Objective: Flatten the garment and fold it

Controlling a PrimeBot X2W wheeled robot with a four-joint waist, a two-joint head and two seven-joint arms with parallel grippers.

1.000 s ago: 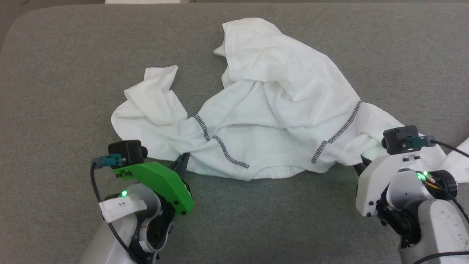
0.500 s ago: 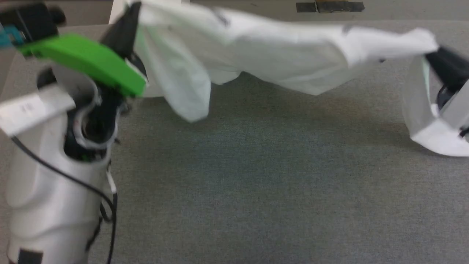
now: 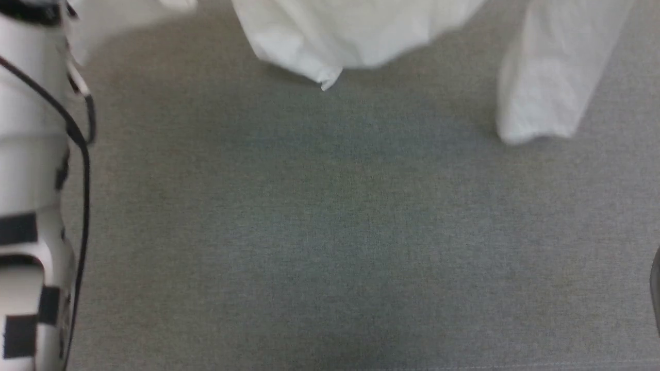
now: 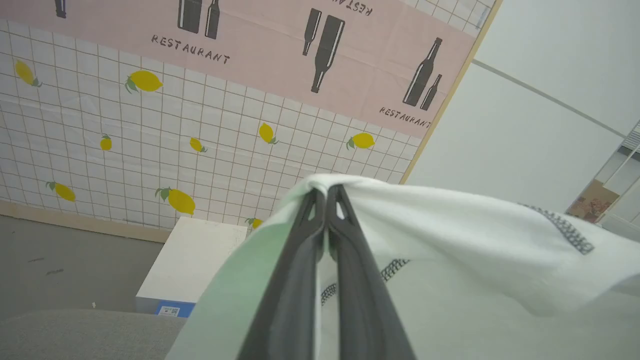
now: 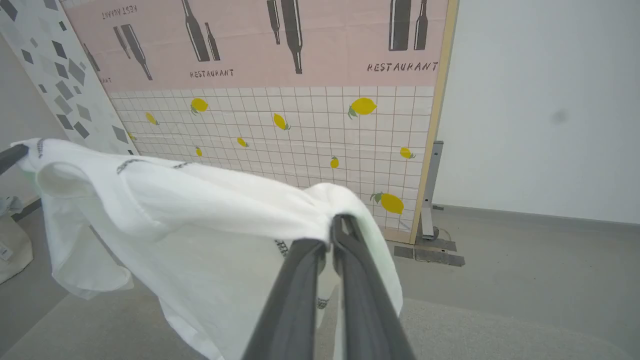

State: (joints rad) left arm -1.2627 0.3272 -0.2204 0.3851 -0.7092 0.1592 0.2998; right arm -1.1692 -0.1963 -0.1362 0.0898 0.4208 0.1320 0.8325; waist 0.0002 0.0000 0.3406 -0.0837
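The garment (image 3: 356, 36) is a thin white shirt hanging in the air above the grey table (image 3: 330, 232); its lower folds and one drooping sleeve (image 3: 551, 77) show along the top of the head view. In the left wrist view my left gripper (image 4: 326, 192) is shut on a bunched edge of the garment (image 4: 450, 240), with zigzag stitching close by. My right gripper (image 5: 337, 225) is shut on another bunched part of the garment (image 5: 200, 210), which stretches away to the left toward the other gripper's dark fingertip (image 5: 10, 156). My pale left forearm (image 3: 31, 180) rises along the left edge of the head view.
A white box (image 4: 192, 260) stands on the floor beyond the table. Behind it is a partition wall with lemon tiles and a pink band (image 5: 280, 100). A metal stand foot (image 5: 430, 220) sits on the grey floor at the right.
Both grippers have lifted the garment off the table and higher, out of the top of the head view. The cloth now hangs stretched between them, with only its lower folds showing.
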